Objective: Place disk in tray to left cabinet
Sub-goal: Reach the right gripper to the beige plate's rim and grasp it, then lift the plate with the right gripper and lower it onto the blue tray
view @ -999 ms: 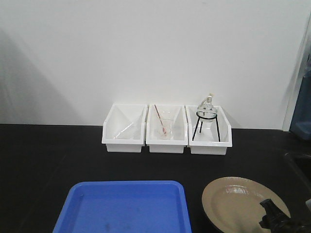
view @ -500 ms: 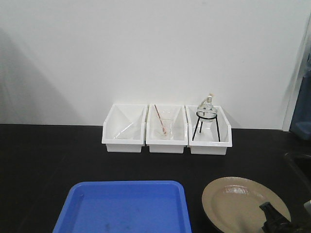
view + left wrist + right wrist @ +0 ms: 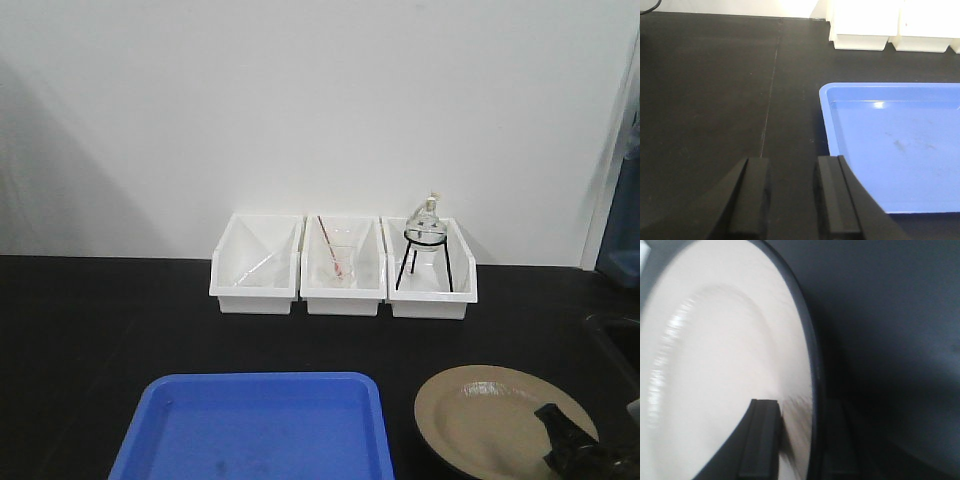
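The disk lies flat on the black table at the near right. The right hand is at its near right edge. In the right wrist view, which is blurred, the disk's thin dark rim runs up between the two fingers of this hand. One finger is over the pale inner face and the other is outside the rim, over the dark table. The jaws stand apart, a gap shows between the inner finger and the rim, and no grip is visible. The blue tray sits to the left of the disk, and a strip of bare table separates the two. The left hand hangs over bare table just beside the tray's left rim, its fingers parted with nothing between them. Well behind, against the white wall, three white bins stand side by side. The left bin shows only something clear inside. The middle bin holds a glass beaker with a thin reddish rod leaning in it. The right bin holds a black tripod stand carrying a glass flask.
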Controlling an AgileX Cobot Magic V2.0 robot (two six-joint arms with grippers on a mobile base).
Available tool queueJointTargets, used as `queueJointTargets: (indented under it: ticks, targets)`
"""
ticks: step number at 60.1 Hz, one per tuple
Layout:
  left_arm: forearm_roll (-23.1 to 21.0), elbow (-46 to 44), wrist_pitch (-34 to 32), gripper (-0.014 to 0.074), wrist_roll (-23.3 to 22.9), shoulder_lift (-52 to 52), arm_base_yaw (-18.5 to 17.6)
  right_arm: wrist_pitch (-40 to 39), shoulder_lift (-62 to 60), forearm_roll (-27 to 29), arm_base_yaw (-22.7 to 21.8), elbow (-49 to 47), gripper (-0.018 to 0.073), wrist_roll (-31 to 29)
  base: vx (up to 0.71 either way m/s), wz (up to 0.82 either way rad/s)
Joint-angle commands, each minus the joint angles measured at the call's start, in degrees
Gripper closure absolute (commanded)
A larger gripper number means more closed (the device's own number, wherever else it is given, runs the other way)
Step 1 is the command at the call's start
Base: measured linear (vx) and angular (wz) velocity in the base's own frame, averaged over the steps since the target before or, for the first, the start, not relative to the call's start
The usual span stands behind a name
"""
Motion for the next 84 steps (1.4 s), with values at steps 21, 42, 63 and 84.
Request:
queueJointTargets:
  ticks: [21,42,63,84]
  targets:
    - [-0.36,-1.94,-4.39,0.0231,-0.07,0.26,-0.28,-4.79,-12.77,-1.16,-0.08,-1.23,0.0559,-1.03,0.0,0.0]
    - [-0.36,-1.94,-4.35,0.0231,-0.07,0.26,-0.28,-7.55,-15.86,-2.2,-0.02,-2.09,0.0559,3.73,0.0,0.0]
    - [-0.36,-1.94,-3.61,0.0231,-0.07,0.26,-0.28,-5.68,-14.61,-12.34,2.9,-12.49,0.0559,14.76,0.0,0.0]
    - [-0.36,-1.94,-3.55,0.0231,-0.13,0.26,-0.28,-8.48,-2.68,-14.55,21.5,-22.48,0.0559,17.54,0.0,0.0]
